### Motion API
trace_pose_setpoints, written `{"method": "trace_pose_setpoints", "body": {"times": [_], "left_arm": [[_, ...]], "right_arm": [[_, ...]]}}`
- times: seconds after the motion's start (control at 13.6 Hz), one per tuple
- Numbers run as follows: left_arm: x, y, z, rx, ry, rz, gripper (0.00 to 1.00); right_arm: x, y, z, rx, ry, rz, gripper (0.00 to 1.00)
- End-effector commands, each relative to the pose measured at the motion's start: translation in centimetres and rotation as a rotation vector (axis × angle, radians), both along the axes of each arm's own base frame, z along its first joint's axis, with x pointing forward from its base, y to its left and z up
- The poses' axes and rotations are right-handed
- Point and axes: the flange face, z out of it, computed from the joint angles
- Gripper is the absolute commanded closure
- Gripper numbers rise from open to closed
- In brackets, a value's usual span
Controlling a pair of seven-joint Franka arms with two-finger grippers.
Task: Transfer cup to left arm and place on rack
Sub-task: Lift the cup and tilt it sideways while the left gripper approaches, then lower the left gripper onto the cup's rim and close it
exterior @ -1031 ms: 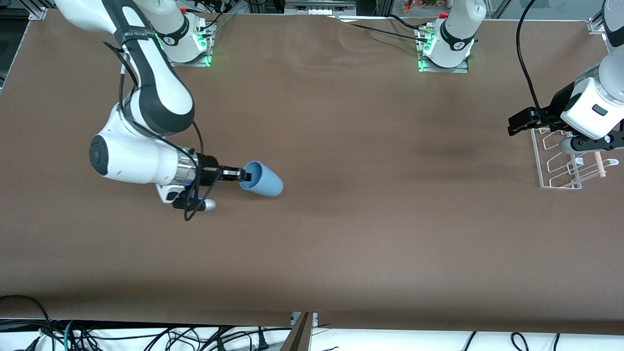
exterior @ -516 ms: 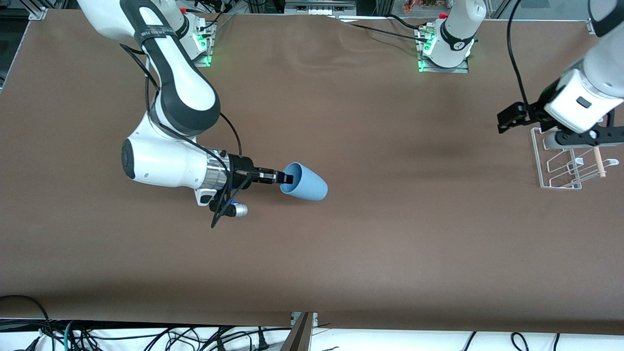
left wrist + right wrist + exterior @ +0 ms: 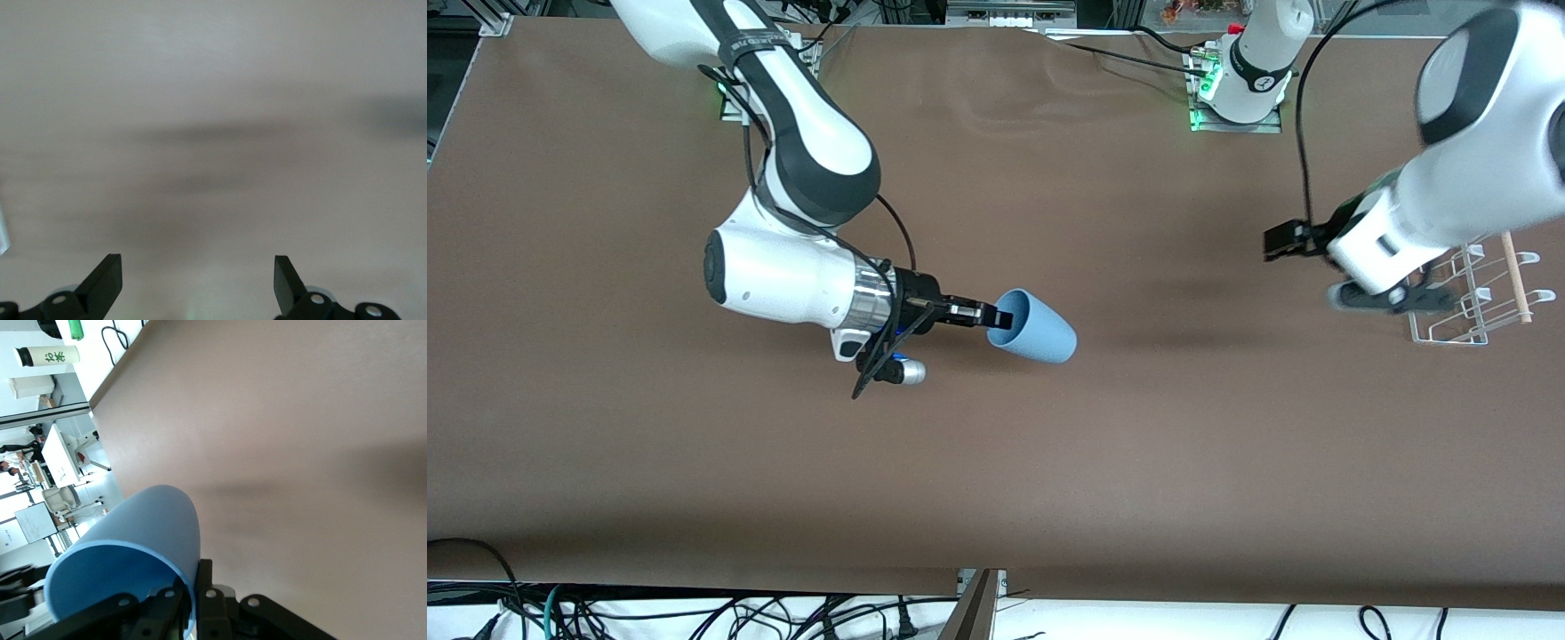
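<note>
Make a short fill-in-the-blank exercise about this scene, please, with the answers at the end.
1. The right end effector grips the light-blue ____ by its rim.
2. The left end effector has its fingers ____ and holds nothing.
3. The cup is held on its side, above the ____ table.
4. The wooden dowel lies along the top of the ____.

Answers: cup; open; brown; rack

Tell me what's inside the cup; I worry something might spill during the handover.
One finger of the right gripper reaches inside the cup, pinching its rim. The right wrist view shows bare blue wall; the bottom is hidden.
</note>
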Motion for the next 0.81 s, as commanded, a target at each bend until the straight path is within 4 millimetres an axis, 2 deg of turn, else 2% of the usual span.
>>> {"method": "trace_pose_setpoints", "body": {"times": [0.0,0.22,0.44,0.59,0.74], "left_arm": [[1.7,-1.8,0.3,-0.109,-0.111,-0.303,0.0],[2.2,-5.9,-0.5,-0.15,-0.256,-0.62,0.0],[0.7,-11.1,-3.5,-0.14,-0.317,-0.814,0.0],[-1.0,-14.9,-3.3,-0.072,-0.342,-1.07,0.0],[-2.1,-16.6,-2.9,-0.033,-0.347,-1.202,0.0]], "right_arm": [[0.1,2.1,0.3,0.054,0.011,-0.01,1.0],[-0.5,3.6,-0.1,0.083,0.034,-0.004,1.0],[-1.0,4.3,-0.2,0.085,0.038,0.006,1.0],[-1.0,4.3,0.0,0.088,0.034,0.008,1.0],[-1.0,4.3,0.0,0.088,0.034,0.008,1.0]]}}
